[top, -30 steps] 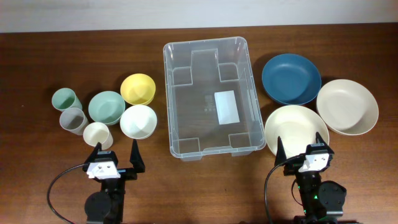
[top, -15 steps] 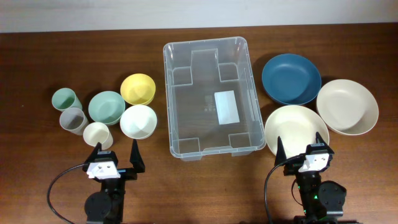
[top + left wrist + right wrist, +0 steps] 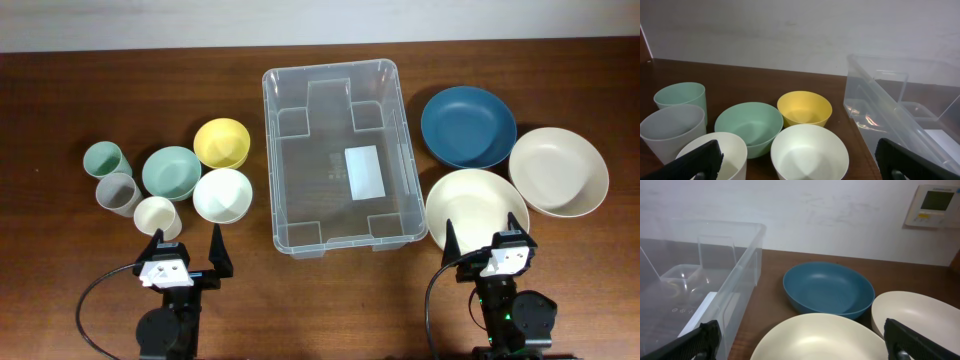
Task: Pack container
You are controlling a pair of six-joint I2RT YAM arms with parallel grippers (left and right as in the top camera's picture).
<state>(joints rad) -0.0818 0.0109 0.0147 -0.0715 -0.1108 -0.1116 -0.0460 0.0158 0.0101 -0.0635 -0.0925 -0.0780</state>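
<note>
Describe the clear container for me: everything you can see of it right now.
The container is a large rectangular bin of clear plastic with a rounded rim, moulded notches at its inside corners and a white label on its base. It stands upright and open-topped in the middle of the wooden table, its long side running front to back. It is empty, and only the table appears to touch it.

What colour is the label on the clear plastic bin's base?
White. The label inside the large clear plastic bin shows best in the overhead view.
</note>
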